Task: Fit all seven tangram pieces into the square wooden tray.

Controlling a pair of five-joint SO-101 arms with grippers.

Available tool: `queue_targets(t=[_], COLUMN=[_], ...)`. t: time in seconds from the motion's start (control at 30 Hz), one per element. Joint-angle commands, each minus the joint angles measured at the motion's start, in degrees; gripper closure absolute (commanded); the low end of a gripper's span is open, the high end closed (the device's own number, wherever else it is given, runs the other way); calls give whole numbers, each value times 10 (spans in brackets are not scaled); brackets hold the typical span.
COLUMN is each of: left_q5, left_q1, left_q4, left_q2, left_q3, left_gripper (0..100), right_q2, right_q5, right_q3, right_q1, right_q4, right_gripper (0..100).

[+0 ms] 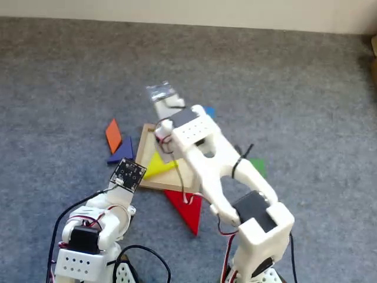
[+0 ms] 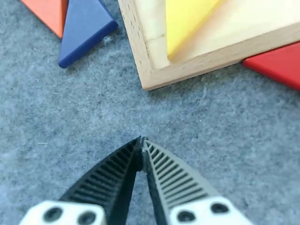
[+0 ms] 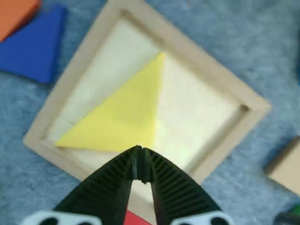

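Note:
The square wooden tray (image 1: 147, 147) lies mid-table with a yellow triangle (image 1: 158, 166) inside it. My right gripper (image 3: 139, 151) is shut and empty, hovering over the tray (image 3: 187, 42) at the edge of the yellow triangle (image 3: 122, 112). My left gripper (image 2: 141, 140) is shut and empty, just above the carpet, a short way off the tray's near corner (image 2: 150, 77). A red triangle (image 1: 187, 209) lies against the tray's near side. A blue triangle (image 1: 122, 152) and an orange parallelogram (image 1: 113, 135) lie left of the tray. A green piece (image 1: 257, 167) sits to the right.
A small blue piece (image 1: 210, 111) lies beyond the tray. A tan wooden piece (image 3: 286, 166) shows beside the tray in the right wrist view. Grey carpet (image 1: 306, 88) stretches open to the right and far side.

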Motion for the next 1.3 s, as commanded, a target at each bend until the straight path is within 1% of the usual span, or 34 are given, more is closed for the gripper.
queue_targets(t=[0.0, 0.1, 0.2, 0.27, 0.37, 0.47, 0.77, 0.87, 1.27], left_q5=[3, 3, 3, 3, 3, 3, 3, 3, 3], left_q1=[-5, -5, -5, -5, -5, -5, -5, -5, -5], left_q4=[2, 2, 2, 2, 2, 2, 2, 2, 2], left_q2=[-23, -23, -23, -23, -23, -23, -23, -23, -23], left_q3=[11, 11, 11, 11, 11, 11, 11, 11, 11], left_gripper=[993, 993, 993, 993, 993, 993, 993, 993, 993], right_q2=[-22, 7, 31, 40, 44, 44, 36, 21, 13], right_q5=[9, 9, 9, 11, 62, 106, 164, 164, 162], right_q3=[14, 45, 58, 54, 54, 54, 51, 29, 27], right_q1=[40, 58, 75, 91, 118, 145, 211, 208, 106], right_q4=[-22, -44, -43, -22, 5, 6, 9, 9, 5], right_gripper=[993, 993, 993, 993, 993, 993, 993, 993, 993])
